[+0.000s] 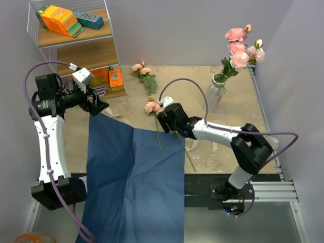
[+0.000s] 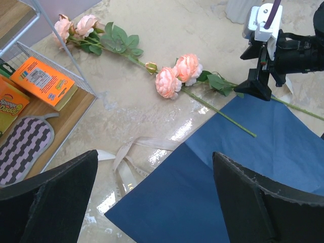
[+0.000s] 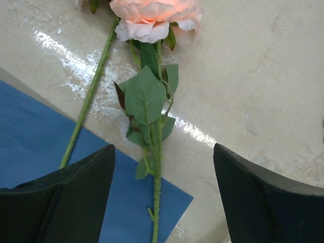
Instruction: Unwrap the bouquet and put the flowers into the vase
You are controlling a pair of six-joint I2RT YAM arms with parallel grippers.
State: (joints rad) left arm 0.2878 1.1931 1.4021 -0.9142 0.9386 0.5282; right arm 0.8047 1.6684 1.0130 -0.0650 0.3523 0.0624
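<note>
Two roses point(image 3: 152, 15): on the surface point(image 3: 253, 76), stems point(image 3: 157, 187) crossing onto the paper point(image 3: 35, 147), beneath my right end effector point(image 3: 163, 162).
Fingers point(image 3: 61, 202): apart, empty.
Handling: light, thin, bendy; I'd pinch mid-stem, below the leaves point(image 3: 144, 96).

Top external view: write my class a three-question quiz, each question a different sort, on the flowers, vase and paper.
1. True or false: the small white ribbed vase already holds pale pink roses.
2. The blue paper sheet is: A rolled into a cone; B spread flat; C crumpled into a ball.
3. Fill in: the jaws of the right gripper stand ____ either side of a lying green rose stem.
Key: 1 true; 2 B; 3 open.
</note>
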